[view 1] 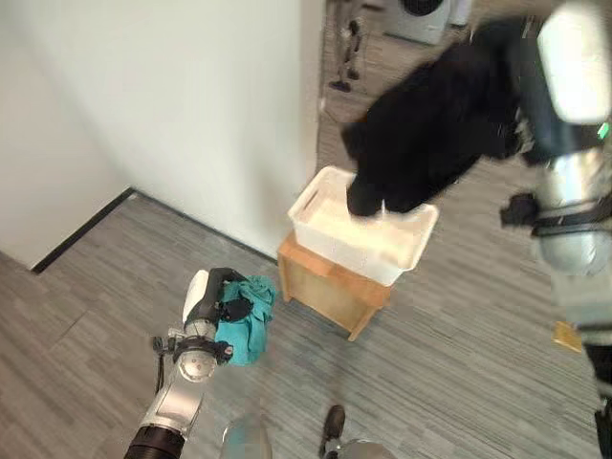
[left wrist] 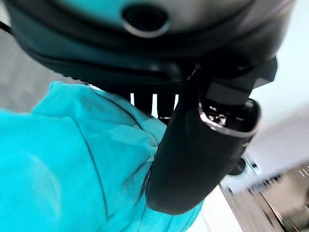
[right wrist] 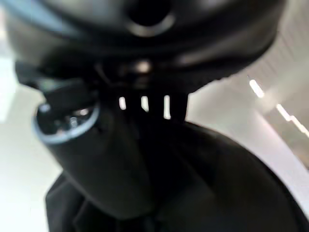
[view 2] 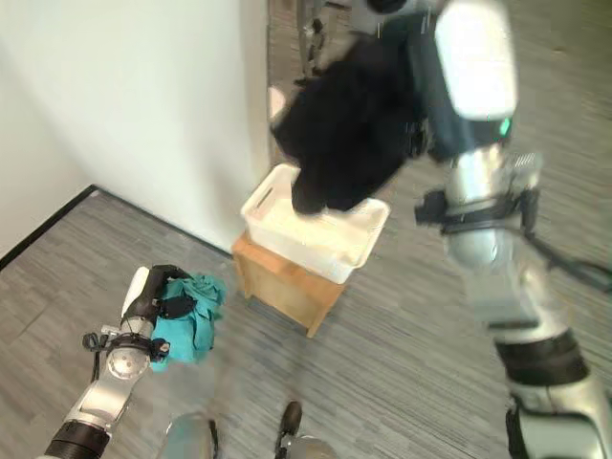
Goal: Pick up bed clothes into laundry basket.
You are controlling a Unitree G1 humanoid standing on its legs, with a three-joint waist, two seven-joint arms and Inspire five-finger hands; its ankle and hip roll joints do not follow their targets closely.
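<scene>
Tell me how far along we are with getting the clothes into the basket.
Nothing looks finished yet: the white basket, sitting on a small wooden stand, shows no clothes lying inside. In hand: the right hand holds a black garment above the basket, its lower end not yet in. The left hand grips a teal cloth low beside the stand. Left: release the black garment, then bring the teal one over.

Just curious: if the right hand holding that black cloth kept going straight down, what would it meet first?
Probably the white basket on the wooden stand; the black cloth in the right hand hangs above it, though depth is unclear.
</scene>
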